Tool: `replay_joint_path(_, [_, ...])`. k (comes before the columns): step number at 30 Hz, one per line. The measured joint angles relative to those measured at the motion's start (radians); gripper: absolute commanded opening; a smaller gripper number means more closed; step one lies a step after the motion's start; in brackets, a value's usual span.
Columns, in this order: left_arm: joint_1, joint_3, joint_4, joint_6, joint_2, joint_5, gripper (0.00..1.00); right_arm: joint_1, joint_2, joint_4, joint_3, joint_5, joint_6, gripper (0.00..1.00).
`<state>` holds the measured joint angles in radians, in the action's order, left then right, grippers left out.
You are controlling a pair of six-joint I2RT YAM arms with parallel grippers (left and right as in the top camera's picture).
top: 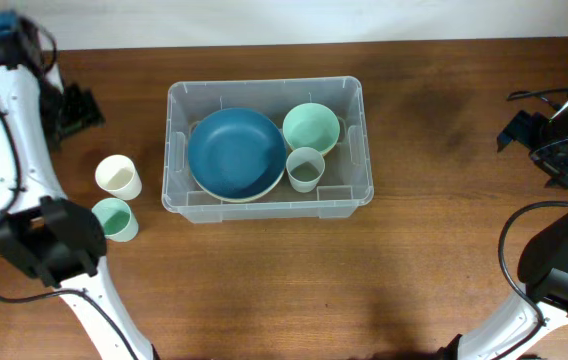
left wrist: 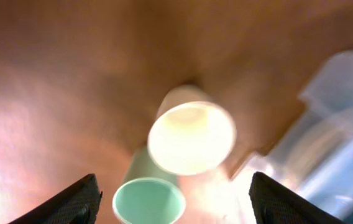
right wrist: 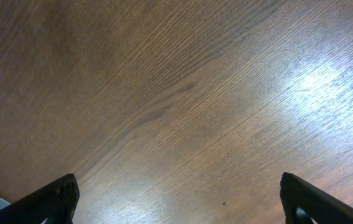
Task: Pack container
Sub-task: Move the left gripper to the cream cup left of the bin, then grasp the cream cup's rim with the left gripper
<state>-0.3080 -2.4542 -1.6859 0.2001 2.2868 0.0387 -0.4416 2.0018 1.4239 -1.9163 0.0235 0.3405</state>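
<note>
On the left side of the table [top: 414, 290], about midway between the front and back edges, a mint-green cup [top: 114, 218] stands upright. A cream cup [top: 117, 176] stands just behind it, also upright, and the two sit close together. In the left wrist view both cups appear below the camera, their open mouths facing it.

Farther back, midway between the left and right edges and in the far half of the table, sits the container [top: 356, 150], a clear plastic bin with its open top up. A large blue bowl [top: 234, 153] fills its left part, and a pale rim shows under the bowl's front edge. In the bin's far right corner rests a mint-green bowl [top: 311, 128]. A small translucent cup [top: 305, 170] stands upright just in front of it, beside the blue bowl.

The left claw [top: 79, 110] hovers near the far left corner, behind the cups, released, its fingers [left wrist: 71, 202] spread wide and empty. The right claw [right wrist: 178, 186] hangs over bare wood near the right edge, also released and holding nothing.
</note>
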Motion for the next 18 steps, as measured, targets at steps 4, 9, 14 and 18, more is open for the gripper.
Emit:
replay_joint_path(4, [-0.048, 0.177, 0.028, 0.003, 0.000, 0.015, 0.75, 0.000, 0.000, 0.000, 0.000, 0.000, 0.000, 0.99])
replay_joint_path(9, [-0.075, 0.306, 0.111, 0.003, 0.000, 0.023, 0.73, 0.000, 0.000, 0.000, 0.000, 0.000, 0.000, 0.99])
replay_joint_path(14, [-0.078, 0.351, 0.171, 0.003, 0.000, 0.026, 0.70, 0.000, 0.000, 0.000, 0.000, 0.000, 0.001, 0.99])
replay_joint_path(18, [-0.078, 0.372, 0.216, 0.003, 0.000, 0.030, 0.68, 0.000, 0.000, 0.000, 0.000, 0.000, 0.000, 0.99])
